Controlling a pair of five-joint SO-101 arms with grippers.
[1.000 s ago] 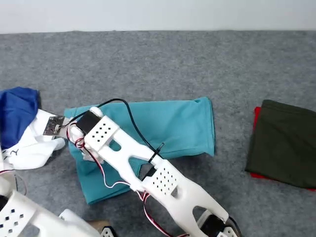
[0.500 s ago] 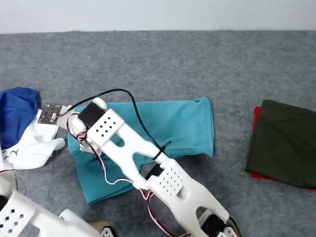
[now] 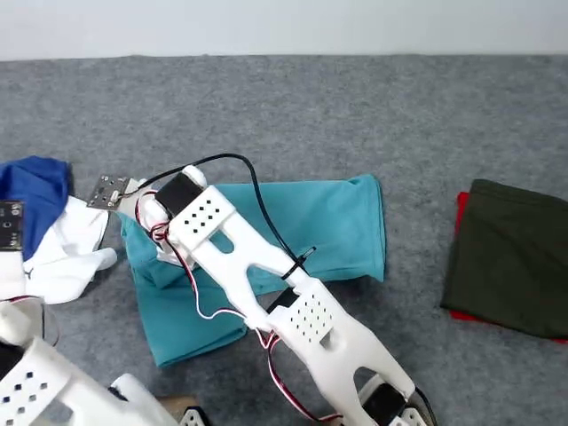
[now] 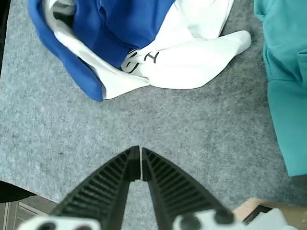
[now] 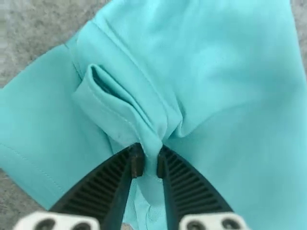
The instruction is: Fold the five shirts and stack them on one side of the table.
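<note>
A teal shirt (image 3: 306, 226) lies spread in the middle of the grey table. My right gripper (image 5: 147, 165) is shut on a raised fold of the teal shirt (image 5: 216, 72) at its left part, under the white right arm (image 3: 231, 262) in the high view. A crumpled blue shirt (image 3: 35, 191) and a white shirt (image 3: 67, 257) lie at the left. My left gripper (image 4: 140, 152) is shut with nothing in it, above bare table near the white shirt (image 4: 192, 62) and blue shirt (image 4: 120, 24). A folded dark green shirt (image 3: 510, 257) rests on a red shirt (image 3: 461, 209) at the right.
The grey table (image 3: 293, 115) has free room behind the teal shirt and between it and the dark green stack. A wooden corner (image 4: 247, 211) shows by the table's near edge. The teal shirt's edge (image 4: 288, 96) lies close to the left gripper.
My right gripper has moved toward the back and a little right, lifting the teal fold with it. The left arm's wrist has come into the high view at the left edge.
</note>
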